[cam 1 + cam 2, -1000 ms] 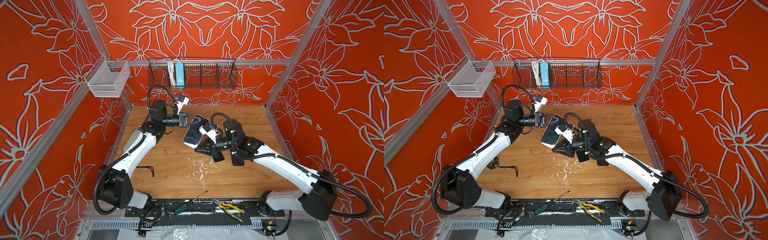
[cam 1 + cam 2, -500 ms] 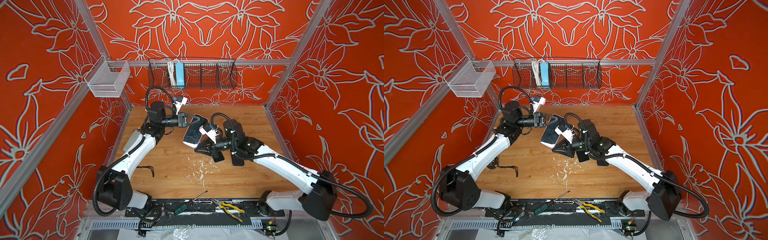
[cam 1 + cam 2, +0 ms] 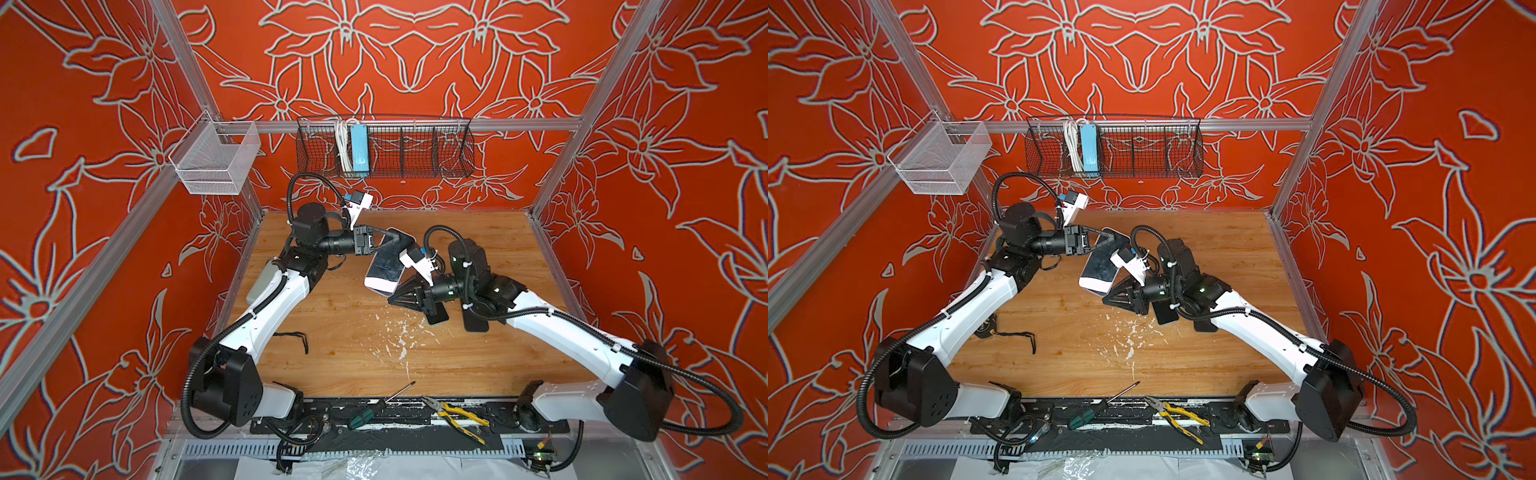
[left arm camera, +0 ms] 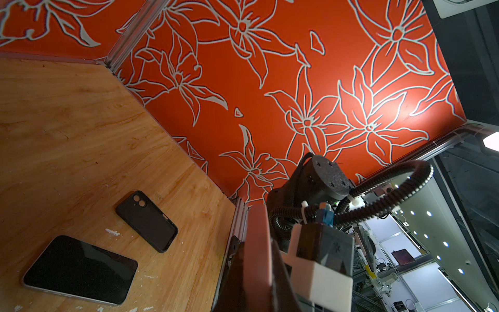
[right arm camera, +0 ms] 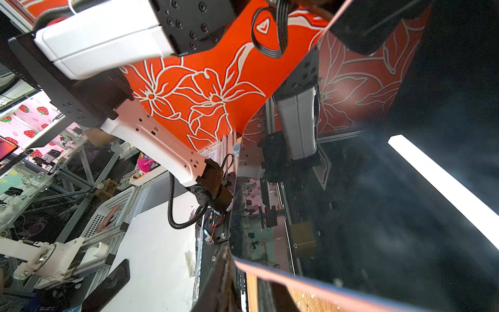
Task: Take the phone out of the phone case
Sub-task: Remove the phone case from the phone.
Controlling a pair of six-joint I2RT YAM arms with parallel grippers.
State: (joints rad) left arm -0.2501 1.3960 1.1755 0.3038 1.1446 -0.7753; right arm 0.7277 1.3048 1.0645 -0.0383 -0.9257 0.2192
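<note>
Phone [image 3: 386,266] and phone case [image 4: 258,229] hang together in the air over the bench [image 3: 353,353], held by my left gripper alone. My left jaws are pinched almost fully shut on the upper end of the pink case. My right jaws stand a little wider at its lower corner, not clamped on it, with the dark screen filling that wrist view.

Over the last second almost nothing has shifted: my left wrist eased a touch toward its wall, and neither gripper's opening has altered. I judge that separation has not begun, since the pink rim runs unbroken along the screen edge wherever I can see it. The next pull should peel a corner free rather than simply stretch both ends.

A spare handset [image 4: 81,270] and a black case [image 4: 147,220] lie flat on the bench beneath my right arm.
</note>
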